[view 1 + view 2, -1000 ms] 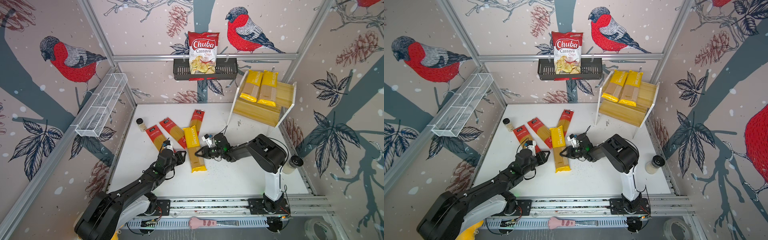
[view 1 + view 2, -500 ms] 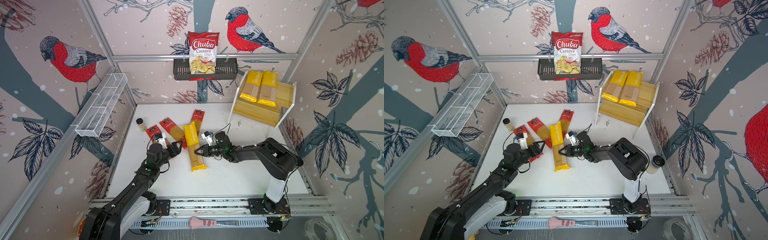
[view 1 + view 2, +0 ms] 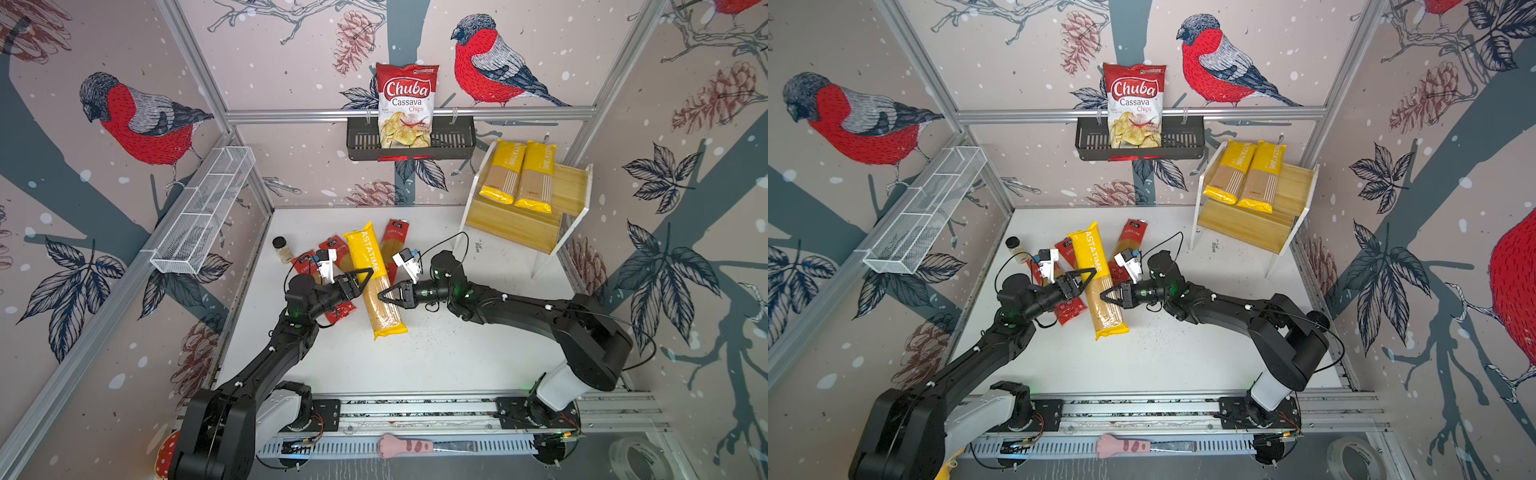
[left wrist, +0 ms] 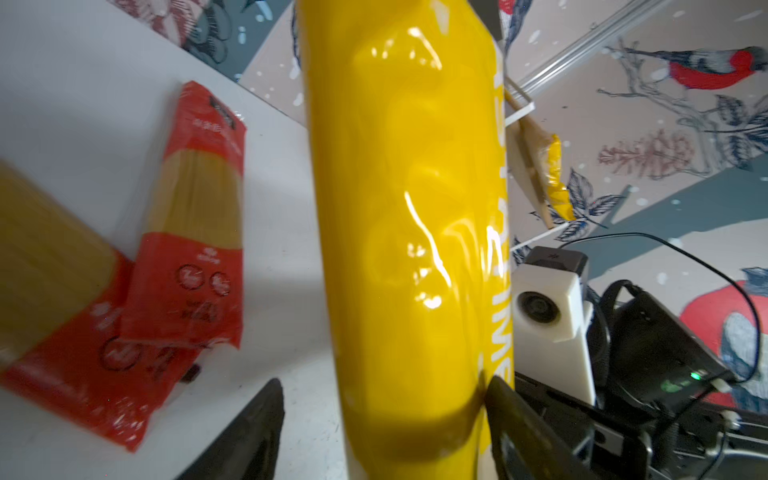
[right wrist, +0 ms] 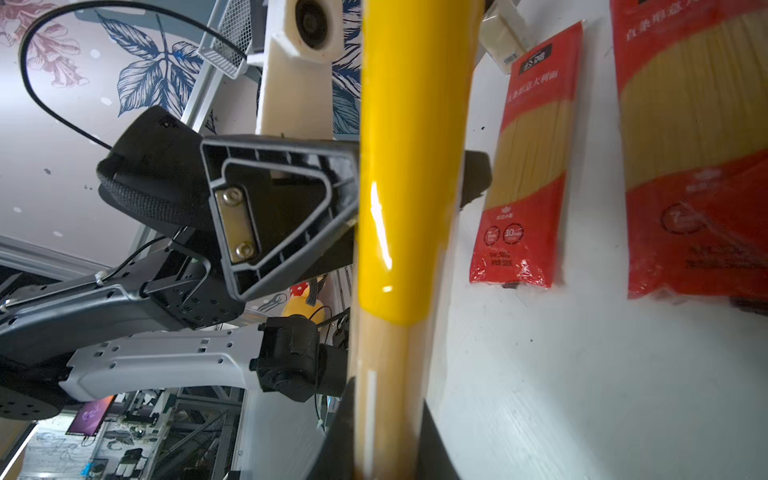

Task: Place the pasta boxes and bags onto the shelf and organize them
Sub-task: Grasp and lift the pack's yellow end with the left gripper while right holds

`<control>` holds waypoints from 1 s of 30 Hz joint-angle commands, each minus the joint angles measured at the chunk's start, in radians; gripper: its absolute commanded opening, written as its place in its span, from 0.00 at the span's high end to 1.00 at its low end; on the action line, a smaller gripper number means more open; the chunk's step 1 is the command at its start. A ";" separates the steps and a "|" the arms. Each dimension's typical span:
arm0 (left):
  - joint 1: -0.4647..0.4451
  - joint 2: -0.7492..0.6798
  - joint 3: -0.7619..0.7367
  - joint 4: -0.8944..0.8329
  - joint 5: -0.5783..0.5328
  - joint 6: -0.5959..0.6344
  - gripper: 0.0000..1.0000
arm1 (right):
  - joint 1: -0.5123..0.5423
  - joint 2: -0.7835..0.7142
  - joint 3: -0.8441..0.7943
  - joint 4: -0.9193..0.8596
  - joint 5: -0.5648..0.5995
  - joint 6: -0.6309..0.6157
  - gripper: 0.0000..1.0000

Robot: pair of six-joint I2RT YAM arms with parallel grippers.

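We see three yellow spaghetti packets (image 3: 374,284), red-ended packets (image 3: 397,232), a bamboo-and-white shelf (image 3: 511,226), and red-breasted birds (image 3: 141,124) with grey wings patterning pinkish walls (image 3: 299,104).

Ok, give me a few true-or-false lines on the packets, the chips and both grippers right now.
1. Two yellow packets lie on the shelf's upper tier. True.
2. The chips lie on the table. False: they stand in the black basket.
3. The right gripper is shut on the third yellow packet. True.
4. The left gripper is shut too. False: open, jaws either side of that packet.
5. The red packets are on the shelf. False: all three lie on the table.
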State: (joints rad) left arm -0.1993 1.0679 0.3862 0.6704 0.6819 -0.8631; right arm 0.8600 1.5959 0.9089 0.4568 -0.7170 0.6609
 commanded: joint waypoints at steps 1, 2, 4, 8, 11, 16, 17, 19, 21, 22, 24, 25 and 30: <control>0.003 0.013 0.014 0.181 0.088 -0.065 0.28 | 0.004 -0.043 0.015 0.042 -0.065 -0.079 0.87; 0.003 0.014 0.017 0.202 0.097 -0.077 0.29 | 0.002 -0.055 0.015 0.035 -0.074 -0.081 0.87; 0.003 0.011 0.023 0.245 0.111 -0.103 0.32 | -0.004 -0.076 0.012 0.033 -0.090 -0.080 0.87; 0.003 0.012 0.035 0.298 0.123 -0.136 0.39 | -0.006 -0.106 0.009 0.040 -0.126 -0.074 0.87; 0.000 0.012 0.044 0.324 0.130 -0.161 0.45 | -0.010 -0.120 0.008 0.061 -0.143 -0.057 0.87; -0.011 -0.004 0.058 0.306 0.121 -0.158 0.54 | -0.013 -0.130 -0.003 0.086 -0.147 -0.038 0.86; -0.015 -0.007 0.060 0.300 0.118 -0.154 0.57 | -0.014 -0.128 -0.006 0.094 -0.147 -0.031 0.85; -0.025 -0.013 0.063 0.294 0.113 -0.146 0.62 | -0.013 -0.124 -0.015 0.116 -0.144 -0.015 0.84; -0.037 -0.020 0.069 0.281 0.105 -0.126 0.70 | -0.014 -0.119 -0.030 0.153 -0.144 0.011 0.81; -0.042 -0.024 0.072 0.273 0.098 -0.119 0.74 | -0.014 -0.115 -0.033 0.162 -0.141 0.020 0.80; -0.051 -0.032 0.080 0.262 0.088 -0.104 0.80 | -0.014 -0.108 -0.043 0.190 -0.141 0.042 0.79; -0.055 -0.039 0.084 0.254 0.080 -0.095 0.80 | -0.014 -0.105 -0.048 0.204 -0.139 0.056 0.77; -0.062 -0.057 0.111 0.219 0.041 -0.063 0.81 | -0.017 -0.099 -0.074 0.247 -0.128 0.087 0.73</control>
State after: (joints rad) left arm -0.2569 1.0195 0.4755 0.8474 0.7586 -0.9596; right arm 0.8425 1.4960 0.8379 0.5694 -0.8238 0.7124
